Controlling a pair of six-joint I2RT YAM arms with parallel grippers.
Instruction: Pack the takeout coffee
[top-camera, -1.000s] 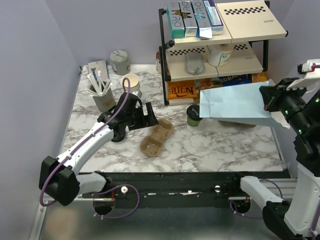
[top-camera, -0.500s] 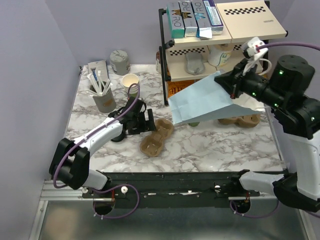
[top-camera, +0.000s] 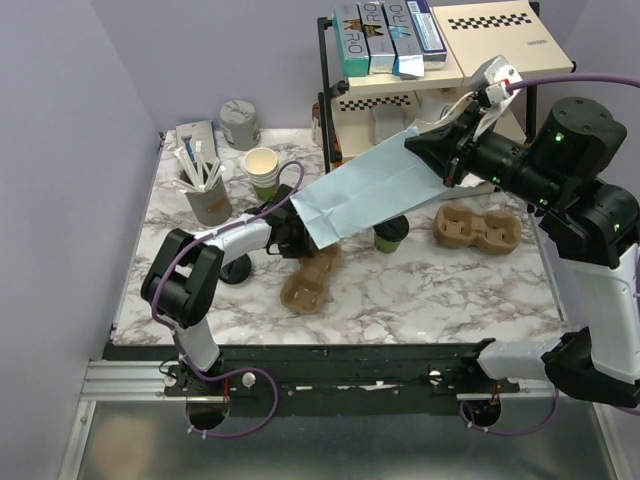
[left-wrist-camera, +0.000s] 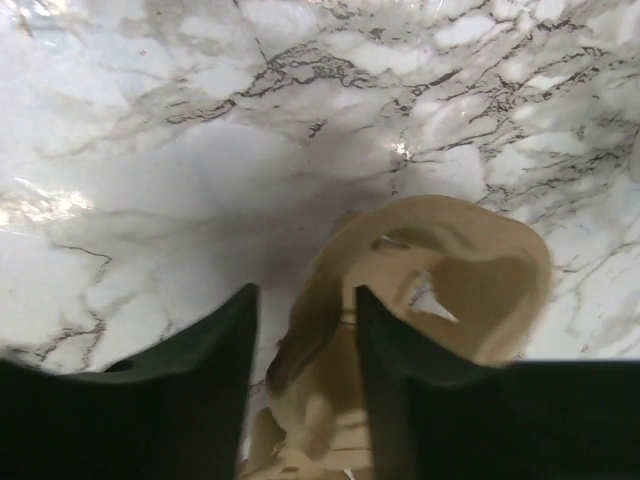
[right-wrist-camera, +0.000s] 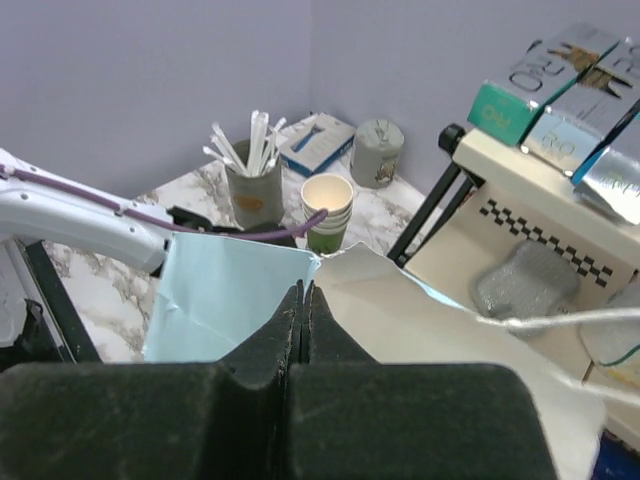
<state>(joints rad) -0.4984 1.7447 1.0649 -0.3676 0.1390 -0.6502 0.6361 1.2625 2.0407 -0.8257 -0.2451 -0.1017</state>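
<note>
The takeout coffee (top-camera: 391, 240) stands mid-table, its top showing past the edge of a light blue paper bag (top-camera: 360, 195). My right gripper (top-camera: 432, 150) is shut on the bag's torn upper edge (right-wrist-camera: 330, 262) and holds the bag in the air, slanting down to the left. In the right wrist view that gripper (right-wrist-camera: 303, 292) has its jaws pressed together on the paper. My left gripper (top-camera: 287, 238) is low beside a brown pulp cup carrier (top-camera: 312, 272). In the left wrist view its fingers (left-wrist-camera: 245, 330) straddle the carrier's rim (left-wrist-camera: 330, 330), jaws part way apart, a sliver of gap on the left.
A second pulp carrier (top-camera: 478, 228) lies at the right. A stack of lidless cups (top-camera: 262, 168), a holder of white stirrers (top-camera: 208, 195) and a grey pot (top-camera: 240, 123) stand at the back left. A black shelf rack (top-camera: 430, 90) with boxes fills the back right.
My right arm swung the blue bag leftward over the coffee. The left gripper came down onto the brown carrier and its jaws narrowed around the rim.
</note>
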